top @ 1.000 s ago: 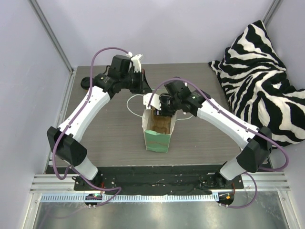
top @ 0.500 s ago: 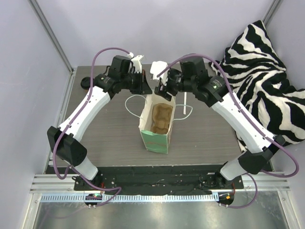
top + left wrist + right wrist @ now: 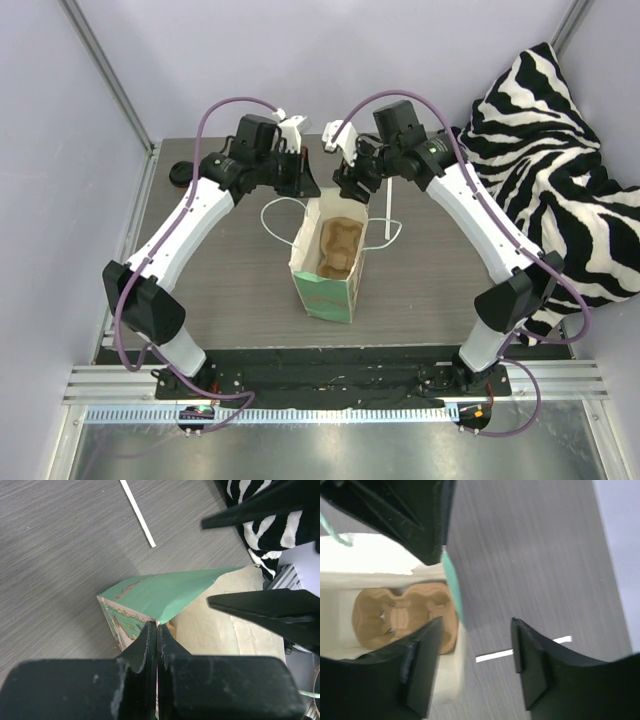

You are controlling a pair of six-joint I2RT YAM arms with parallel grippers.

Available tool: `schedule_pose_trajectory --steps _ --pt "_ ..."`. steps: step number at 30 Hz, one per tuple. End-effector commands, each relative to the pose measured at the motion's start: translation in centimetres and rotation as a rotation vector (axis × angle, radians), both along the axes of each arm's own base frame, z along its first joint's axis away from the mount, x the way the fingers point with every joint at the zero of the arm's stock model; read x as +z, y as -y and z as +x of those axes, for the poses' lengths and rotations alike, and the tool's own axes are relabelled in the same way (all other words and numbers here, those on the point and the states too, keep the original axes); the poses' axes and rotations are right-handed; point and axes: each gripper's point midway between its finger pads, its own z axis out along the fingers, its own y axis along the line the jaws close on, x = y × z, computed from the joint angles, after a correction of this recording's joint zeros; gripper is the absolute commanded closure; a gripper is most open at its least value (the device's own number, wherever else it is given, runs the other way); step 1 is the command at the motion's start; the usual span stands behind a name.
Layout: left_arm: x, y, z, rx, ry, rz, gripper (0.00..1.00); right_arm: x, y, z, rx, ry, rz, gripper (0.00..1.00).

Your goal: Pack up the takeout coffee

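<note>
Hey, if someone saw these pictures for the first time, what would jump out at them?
Probably the zebra-striped cushion at the far right of the table. Next, the green paper bag standing open mid-table with a brown cup carrier inside. Both arms meet over its far rim: the left tool is pinched shut on the rim, the right tool open beside it.

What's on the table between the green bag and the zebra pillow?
In the top view, a thin white strip and a white string loop lie there on the grey table; the right arm crosses above.
</note>
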Motion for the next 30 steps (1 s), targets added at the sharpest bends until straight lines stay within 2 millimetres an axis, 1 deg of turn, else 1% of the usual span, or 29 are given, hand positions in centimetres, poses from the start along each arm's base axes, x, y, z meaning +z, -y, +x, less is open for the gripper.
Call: schedule_pose_trajectory --steps 1,2,3,5,6,7,8,9,10,11,12,13,14,16,17,18,19,20,21,22,23,24,26,27,30 --pt "2.0 0.6 0.0 -0.048 0.069 -0.010 0.99 1.0 -0.6 -1.5 0.112 0.001 -0.002 0.40" --pt "2.0 0.7 0.0 -0.049 0.076 -0.001 0.99 0.6 -0.7 -1.4 0.120 -0.010 -0.009 0.43" --pt "2.1 0.7 0.0 -0.052 0.081 -0.002 0.99 0.6 -0.7 -1.5 0.128 -0.011 -0.011 0.54" --pt "1.9 0.5 0.1 -0.058 0.085 0.016 0.96 0.3 -0.5 -1.6 0.144 -0.016 -0.026 0.68" --pt "2.7 0.4 0.3 -0.063 0.106 0.019 0.89 0.2 -0.4 -1.6 0.146 -0.019 -0.031 0.84" --pt "2.9 0.2 0.5 -0.066 0.112 0.022 0.84 0.1 -0.2 -1.5 0.141 -0.022 -0.035 0.91" --pt "3.0 -1.3 1.4 -0.024 0.093 0.027 0.78 0.1 0.0 -1.4 0.132 -0.022 -0.038 0.98" --pt "4.7 -2.1 2.1 -0.013 0.115 -0.005 0.62 -0.1 0.0 -1.4 0.127 -0.027 -0.040 0.99" --pt "5.4 -3.4 3.2 0.023 0.127 -0.014 0.53 -0.1 0.2 -1.3 0.119 -0.027 -0.040 0.99" --pt "5.9 -6.5 5.4 0.107 0.141 -0.012 0.42 -0.1 0.4 -1.1 0.103 -0.033 -0.041 0.99" --pt "7.5 -8.3 6.8 0.161 0.190 -0.013 0.18 0.0 0.5 -1.1 0.094 -0.032 -0.037 0.99" --pt "8.2 -10.2 8.0 0.209 0.214 -0.007 0.03 -0.1 0.7 -1.0 0.084 -0.031 -0.036 0.99" --pt "8.9 -13.8 10.0 0.291 0.243 0.018 0.00 -0.1 0.7 -0.9 0.075 -0.033 -0.036 0.99" --pt "8.2 -18.3 12.2 0.385 0.275 0.130 0.00 -0.1 0.9 -0.7 0.059 -0.032 -0.030 0.99" --pt "6.8 -21.4 13.7 0.441 0.235 0.174 0.00 0.0 0.9 -0.7 0.052 -0.034 -0.027 0.99" --pt "6.0 -23.7 14.4 0.468 0.228 0.222 0.00 -0.1 1.0 -0.7 0.044 -0.040 -0.026 0.99" --pt "4.7 -26.9 14.9 0.540 0.187 0.269 0.00 0.0 1.0 -0.6 0.039 -0.038 -0.023 0.99" --pt "4.2 -28.3 15.6 0.558 0.178 0.281 0.00 -0.1 1.0 -0.6 0.035 -0.040 -0.021 0.99" --pt "1.8 -29.5 16.5 0.567 0.129 0.304 0.00 0.0 1.1 -0.5 0.029 -0.041 -0.021 0.99" --pt "0.5 -31.8 16.8 0.613 0.101 0.364 0.01 0.0 1.1 -0.5 0.027 -0.039 -0.020 0.99" --pt "0.1 -32.7 17.3 0.629 0.101 0.389 0.00 0.0 1.2 -0.4 0.024 -0.037 -0.020 0.99" --pt "-2.0 -33.3 17.9 0.628 0.057 0.410 0.00 -0.1 1.2 -0.4 0.022 -0.039 -0.021 0.99" --pt "-3.0 -34.6 18.4 0.619 0.062 0.468 0.00 -0.1 1.4 -0.3 0.017 -0.035 -0.021 0.99" --pt "-4.5 -34.9 18.7 0.610 0.042 0.489 0.00 -0.2 1.5 -0.2 0.013 -0.038 -0.025 0.99" --pt "-6.4 -35.7 19.1 0.593 0.024 0.540 0.02 -0.3 1.7 -0.2 0.007 -0.039 -0.025 0.99"
